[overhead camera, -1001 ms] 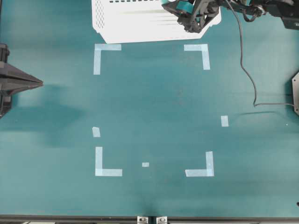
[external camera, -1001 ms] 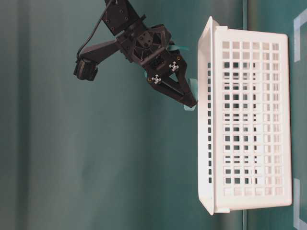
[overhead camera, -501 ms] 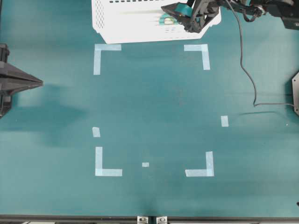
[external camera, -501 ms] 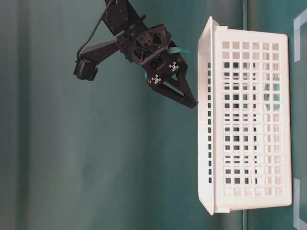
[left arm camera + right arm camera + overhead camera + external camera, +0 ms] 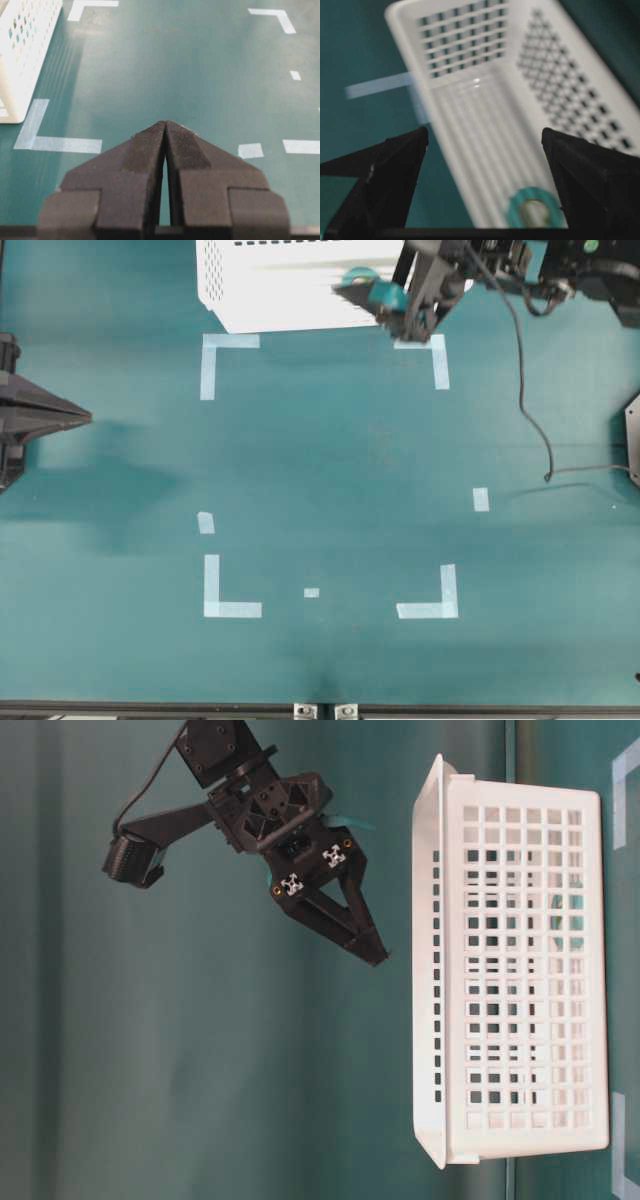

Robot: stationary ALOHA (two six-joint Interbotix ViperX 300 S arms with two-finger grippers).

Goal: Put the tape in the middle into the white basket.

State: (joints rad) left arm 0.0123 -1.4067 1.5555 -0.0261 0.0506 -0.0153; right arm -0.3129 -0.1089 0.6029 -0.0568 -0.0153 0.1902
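The white basket [image 5: 232,302] stands at the table's far edge. The tape [image 5: 356,278], a small teal ring with a tan core, lies flat on the basket's ribbed floor a little right of its middle, free of any grip. In the right wrist view the tape [image 5: 532,210] shows low between the spread fingers, with the basket [image 5: 465,40] beyond. My right gripper [image 5: 395,315] hangs open and empty above the basket's front right corner. From table level the right gripper [image 5: 372,955] is clear of the basket [image 5: 520,1020] rim. My left gripper [image 5: 165,124] is shut and empty, also visible at the table's left edge [image 5: 60,418].
Pale tape corner marks [image 5: 228,355] [image 5: 430,355] [image 5: 228,590] [image 5: 432,598] frame a square on the green table. Small loose strips [image 5: 481,499] [image 5: 205,523] [image 5: 311,592] lie flat. A black cable [image 5: 530,400] trails from the right arm across the right side.
The right gripper opened and the tape fell into the basket. It then pulled back from the basket toward the table's near side. The left arm stayed still.
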